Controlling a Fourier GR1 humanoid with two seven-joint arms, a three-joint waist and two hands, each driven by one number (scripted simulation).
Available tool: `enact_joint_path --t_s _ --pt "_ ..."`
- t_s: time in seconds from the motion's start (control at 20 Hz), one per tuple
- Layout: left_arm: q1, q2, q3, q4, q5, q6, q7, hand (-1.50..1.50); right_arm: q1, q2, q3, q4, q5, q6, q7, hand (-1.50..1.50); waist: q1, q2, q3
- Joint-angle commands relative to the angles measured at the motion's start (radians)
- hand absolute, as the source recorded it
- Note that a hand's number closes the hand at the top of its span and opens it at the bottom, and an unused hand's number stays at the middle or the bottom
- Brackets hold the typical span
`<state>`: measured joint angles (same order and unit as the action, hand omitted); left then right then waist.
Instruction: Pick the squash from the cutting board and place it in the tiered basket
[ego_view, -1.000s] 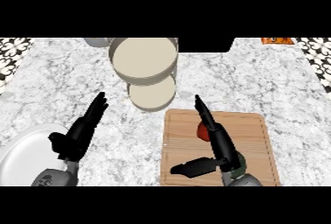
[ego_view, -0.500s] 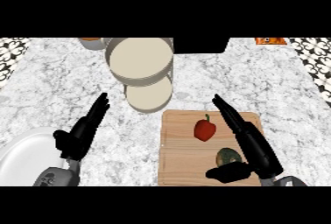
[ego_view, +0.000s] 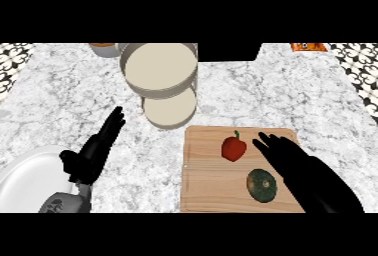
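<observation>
squash (ego_view: 260, 185) on cutting board (ego_view: 210, 187), just left of right hand (ego_view: 299, 167).

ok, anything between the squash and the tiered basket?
Head view: the red pepper lies on the cutting board between the squash and the tiered basket; beyond the board, bare marble counter.

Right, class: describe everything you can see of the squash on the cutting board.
The squash is small, round and dark green, with faint paler ribs spreading from a light spot at its centre. It lies flat on the wooden cutting board, in the near right part, closer to the robot than the red pepper and apart from it. The right robot hand, fingers straight, lies just to its right; whether it touches the squash cannot be told. Nothing grips it.
</observation>
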<state>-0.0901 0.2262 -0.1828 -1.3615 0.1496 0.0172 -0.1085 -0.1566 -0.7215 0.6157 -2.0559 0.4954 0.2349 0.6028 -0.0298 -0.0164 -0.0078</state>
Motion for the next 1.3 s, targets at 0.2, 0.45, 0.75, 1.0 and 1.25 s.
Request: enact_joint_path --t_s 0.2,0.45,0.75,1.0,1.25 --pt "0.007 -0.012 -0.015 -0.019 -0.024 -0.021 -0.009 0.0 0.012 0.139 0.171 -0.26 0.064 0.219 0.497 -1.5 0.027 0.013 0.006" --pt "-0.048 -0.007 0.039 0.082 -0.012 -0.069 -0.044 0.0 0.029 0.158 0.116 -0.252 0.158 0.196 0.469 -1.5 0.023 0.015 0.007" --pt "-0.059 -0.015 0.038 0.05 -0.025 -0.044 0.01 0.0 -0.022 0.244 0.124 -0.089 0.217 0.262 0.543 -1.5 0.034 0.017 0.007" --pt "-0.093 -0.052 0.046 0.107 -0.05 -0.039 -0.027 0.0 0.065 0.276 0.129 0.003 0.282 0.189 0.428 -1.5 0.025 0.018 0.007" --pt "-0.085 -0.032 0.091 0.093 -0.025 -0.098 0.01 0.0 0.119 0.306 0.113 0.078 0.361 0.148 0.3 -1.5 0.027 0.017 0.008"
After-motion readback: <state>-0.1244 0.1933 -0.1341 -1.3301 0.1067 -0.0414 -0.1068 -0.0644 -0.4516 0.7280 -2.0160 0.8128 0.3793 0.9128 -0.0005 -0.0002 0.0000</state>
